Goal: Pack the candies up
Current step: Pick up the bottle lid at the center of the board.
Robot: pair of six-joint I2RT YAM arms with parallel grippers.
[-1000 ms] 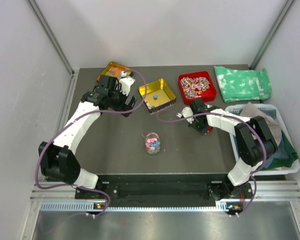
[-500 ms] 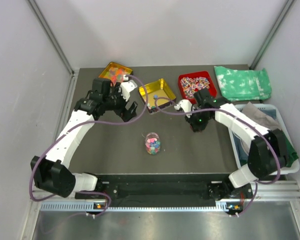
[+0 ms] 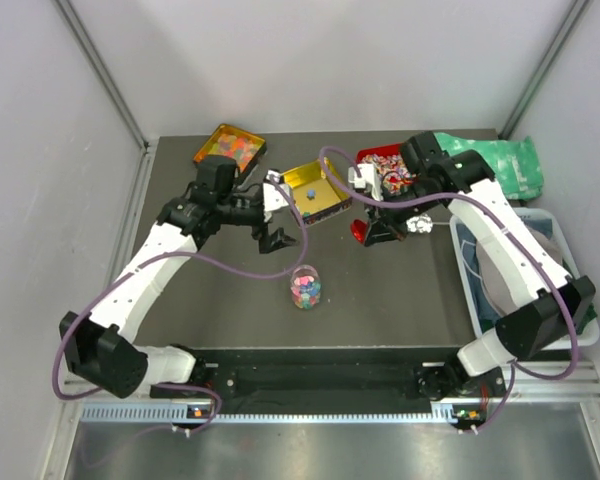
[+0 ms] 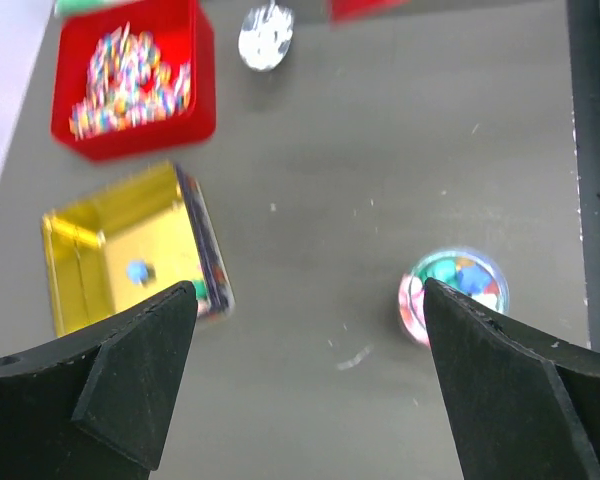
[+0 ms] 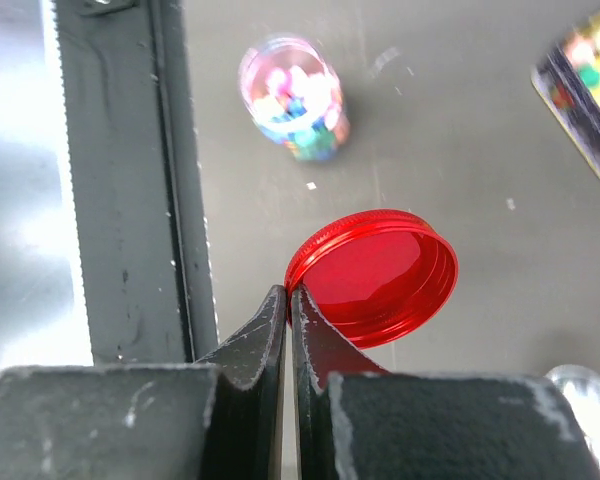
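Right wrist view: right gripper [image 5: 288,296] pressed together on the rim of the red lid [image 5: 372,277]. Thin edge pinch only, lid tilted and hanging clear of the table [image 3: 380,310]. Left gripper [image 3: 280,237] spread wide, holding nothing, hovering just beyond the jar [image 3: 305,287].

Candies [image 5: 292,100] mostly inside that open jar, mid-table toward the near edge. One blue piece, perhaps one more, in the yellow tray [image 3: 316,190] toward the far edge.

Risks, as judged:
- lid swivelling or slipping out of so narrow a pinch
- lid landing askew on the jar mouth
- light, unbraced jar tipping or skidding under a push, spilling its contents

Bracing the jar with the spread gripper probably wise.

Surface: dark grey, matte, a few pale specks.
- Far edge: orange tray [image 3: 230,145], red tray [image 3: 392,170] of striped sweets, green cloth [image 3: 485,165].
- Right edge: white basket [image 3: 468,285].

Room: plain pale walls, slanting metal frame posts.
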